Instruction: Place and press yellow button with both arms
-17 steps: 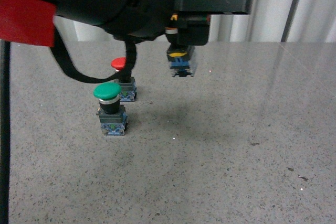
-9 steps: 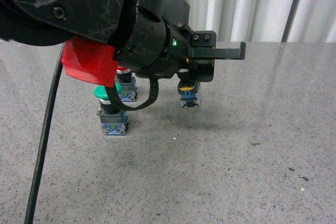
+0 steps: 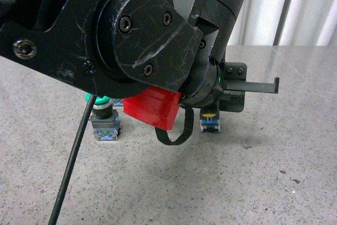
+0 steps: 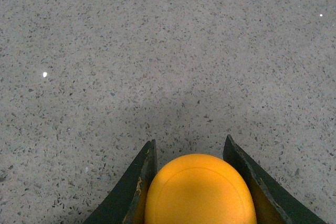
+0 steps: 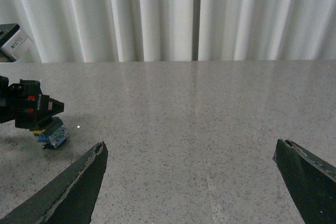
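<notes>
The yellow button [image 3: 210, 123] hangs under my left gripper [image 3: 217, 110], its blue-grey base low over the speckled table [image 3: 263, 183]; I cannot tell whether it touches. In the left wrist view the round yellow cap [image 4: 199, 192] sits clamped between the two dark fingers [image 4: 137, 184], so my left gripper [image 4: 190, 150] is shut on it. The left arm [image 3: 121, 30], with its red block [image 3: 152, 108], fills much of the front view. My right gripper [image 5: 190, 145] stands open and wide above bare table, well apart from the yellow button [image 5: 51, 136].
The green-capped button [image 3: 103, 121] stands on the table at the left, its cap partly hidden behind the arm and its black cable [image 3: 71, 167]. White curtains [image 5: 210, 14] hang behind the table's far edge. The red-capped button is almost hidden.
The left arm has swung down and toward the camera. It has carried the yellow button lower and to the right. The arm now covers nearly all of the red-capped button and a small part of the green one.
</notes>
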### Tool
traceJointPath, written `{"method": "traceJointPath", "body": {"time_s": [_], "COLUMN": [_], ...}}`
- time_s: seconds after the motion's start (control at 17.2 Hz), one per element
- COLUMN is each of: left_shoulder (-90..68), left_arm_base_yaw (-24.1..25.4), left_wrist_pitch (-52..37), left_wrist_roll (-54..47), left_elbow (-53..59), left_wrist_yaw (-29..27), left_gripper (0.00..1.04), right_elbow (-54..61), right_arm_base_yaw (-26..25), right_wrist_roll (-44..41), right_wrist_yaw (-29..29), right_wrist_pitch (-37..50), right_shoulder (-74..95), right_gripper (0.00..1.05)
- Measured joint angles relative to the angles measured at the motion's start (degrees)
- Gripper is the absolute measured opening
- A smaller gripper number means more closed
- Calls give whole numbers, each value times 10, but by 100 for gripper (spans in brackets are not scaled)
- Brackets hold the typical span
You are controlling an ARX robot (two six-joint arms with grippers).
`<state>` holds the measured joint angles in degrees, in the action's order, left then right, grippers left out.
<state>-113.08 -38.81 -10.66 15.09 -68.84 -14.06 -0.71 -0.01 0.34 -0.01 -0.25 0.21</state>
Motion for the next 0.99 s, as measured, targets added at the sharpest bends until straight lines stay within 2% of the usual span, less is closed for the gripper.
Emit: {"method": "traceJointPath", "body": {"time_s": [0.12, 0.17, 0.29, 0.47, 0.52, 0.64, 0.76, 0.87, 0.99], "left_shoulder": [1, 3, 7, 17, 31, 59, 108, 172, 251], "left_arm_base_yaw": [0, 0, 0, 0, 0, 1, 15, 72, 148], "left_wrist_pitch": [-1, 0, -2, -10, -15, -35, -82, -145, -201], "left_wrist_roll": [0, 3, 4, 3, -1, -12, -69, -172, -237], "left_elbow": [3, 5, 11, 12, 12, 14, 47, 91, 155], "left_wrist_yaw": [-5, -7, -7, -1, -1, 1, -38, -98, -109], "left_gripper": [33, 36, 62, 86, 99, 98, 98, 98, 98], "right_elbow": [0, 0, 0, 0, 0, 0, 0, 0, 0], "right_arm_base_yaw": [0, 0, 0, 0, 0, 0, 0, 0, 0], "right_wrist_roll": [0, 0, 0, 0, 0, 0, 0, 0, 0], "right_wrist_yaw": [0, 0, 0, 0, 0, 0, 0, 0, 0], "right_wrist_pitch": [0, 0, 0, 0, 0, 0, 0, 0, 0], "right_shoulder": [0, 0, 0, 0, 0, 0, 0, 0, 0], "right_gripper": [98, 98, 98, 98, 98, 98, 98, 98, 98]}}
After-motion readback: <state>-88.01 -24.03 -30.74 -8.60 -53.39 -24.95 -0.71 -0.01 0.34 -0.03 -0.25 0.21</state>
